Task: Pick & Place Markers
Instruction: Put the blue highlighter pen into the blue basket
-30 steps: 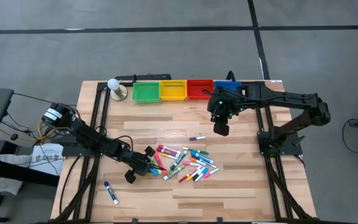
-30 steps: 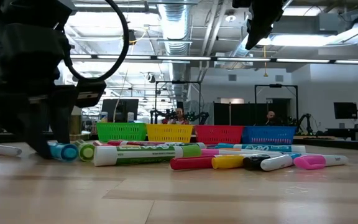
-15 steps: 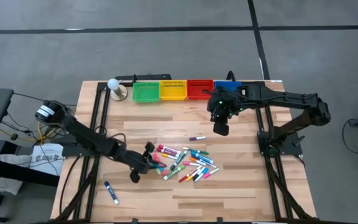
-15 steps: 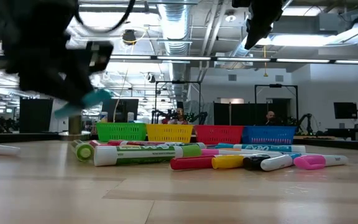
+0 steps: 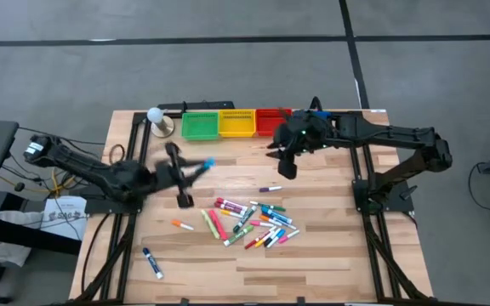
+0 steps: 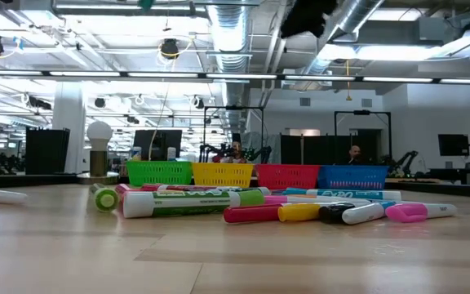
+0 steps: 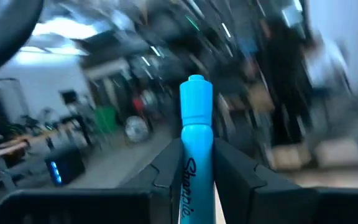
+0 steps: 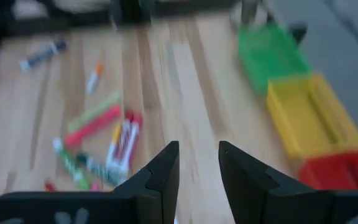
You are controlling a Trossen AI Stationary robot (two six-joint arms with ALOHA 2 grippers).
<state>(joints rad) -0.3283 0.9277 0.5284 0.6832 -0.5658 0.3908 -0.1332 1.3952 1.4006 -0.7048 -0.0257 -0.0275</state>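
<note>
Left gripper (image 7: 194, 180) clamps a blue marker (image 7: 194, 143); right gripper (image 8: 197, 168) parted, empty

"Sharpie" script runs along the barrel of the blue marker (image 7: 194, 162), seen in the left wrist view, only partly visible. In the low view, "EXPO" is printed on a teal-labelled marker (image 6: 345, 194) lying in the pile. The green-labelled white marker (image 6: 190, 202) carries print too small to read.

Wooden table (image 5: 330, 255): marker pile (image 5: 249, 223), four bins (image 5: 249, 123).
</note>
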